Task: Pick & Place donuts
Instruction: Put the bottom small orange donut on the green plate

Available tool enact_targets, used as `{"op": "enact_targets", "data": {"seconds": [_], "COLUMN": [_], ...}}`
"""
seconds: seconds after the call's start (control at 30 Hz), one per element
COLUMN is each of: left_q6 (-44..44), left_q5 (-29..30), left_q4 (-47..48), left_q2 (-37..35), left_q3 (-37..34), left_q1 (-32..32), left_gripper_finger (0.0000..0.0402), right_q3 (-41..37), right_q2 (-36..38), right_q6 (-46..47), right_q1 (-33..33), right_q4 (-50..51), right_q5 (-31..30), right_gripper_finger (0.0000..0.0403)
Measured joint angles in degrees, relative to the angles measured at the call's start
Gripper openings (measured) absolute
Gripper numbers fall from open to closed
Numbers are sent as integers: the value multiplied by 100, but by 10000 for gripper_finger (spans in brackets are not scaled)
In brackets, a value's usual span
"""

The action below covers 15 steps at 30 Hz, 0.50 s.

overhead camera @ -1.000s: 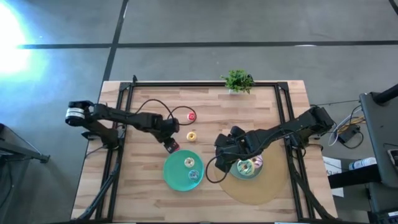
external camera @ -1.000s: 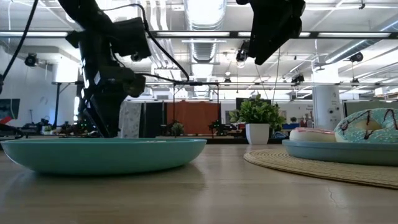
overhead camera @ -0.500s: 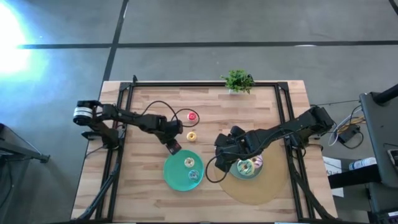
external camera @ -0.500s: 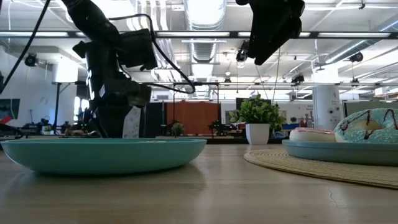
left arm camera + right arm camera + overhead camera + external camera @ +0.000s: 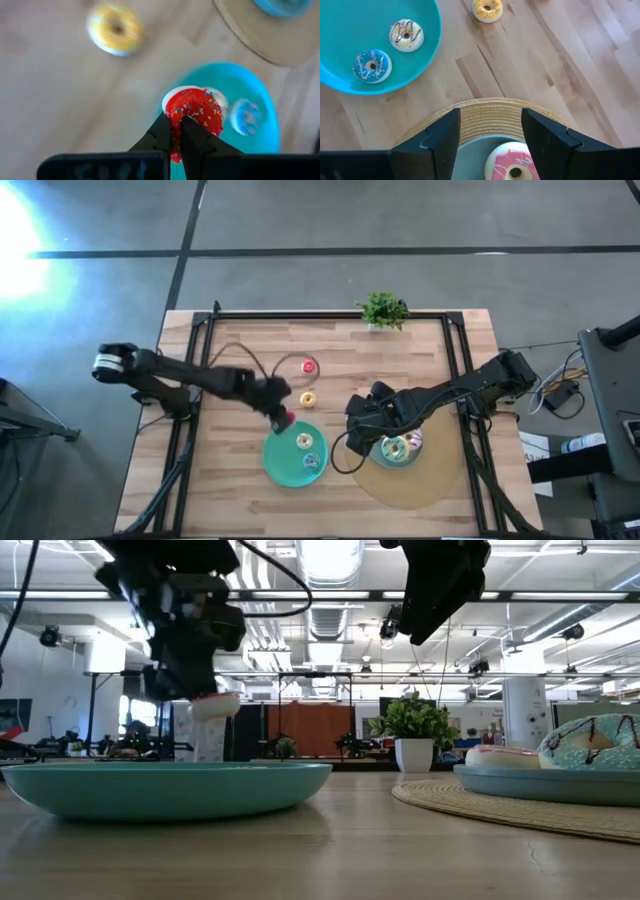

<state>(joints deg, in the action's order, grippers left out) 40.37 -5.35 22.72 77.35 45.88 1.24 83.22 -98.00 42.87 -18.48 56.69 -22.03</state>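
Lifted since the earlier frame, left gripper (image 5: pixel 176 131), jaws clamped on red donut (image 5: pixel 194 111), nears teal plate (image 5: pixel 250 85) for placing.

Two donuts (image 5: pixel 406 35) lie in the left plate (image 5: pixel 275 465), another beside it.

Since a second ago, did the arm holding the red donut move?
Yes. The left gripper, shut on the red donut, moved toward the teal plate and now sits at its rim.
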Motion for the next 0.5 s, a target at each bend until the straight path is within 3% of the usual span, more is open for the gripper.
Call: {"op": "enact_targets", "data": {"seconds": [0.2,0.37,0.5], "left_q6": [784,870,888], "left_q5": [287,512,547], "left_q4": [-198,-188,171], "left_q2": [690,1211,1388], "left_q3": [29,259,497], "left_q1": [902,1075,1083], "left_gripper_finger": [1,3,37], "right_q3": [-9,-14,-15], "right_q2": [0,0,0], "right_q6": [-9,-55,-2], "right_q1": [16,33,31], "right_q4": [-7,-18,-28], "right_q5": [-71,-84,-84], "right_gripper_finger": [203,203,203]}}
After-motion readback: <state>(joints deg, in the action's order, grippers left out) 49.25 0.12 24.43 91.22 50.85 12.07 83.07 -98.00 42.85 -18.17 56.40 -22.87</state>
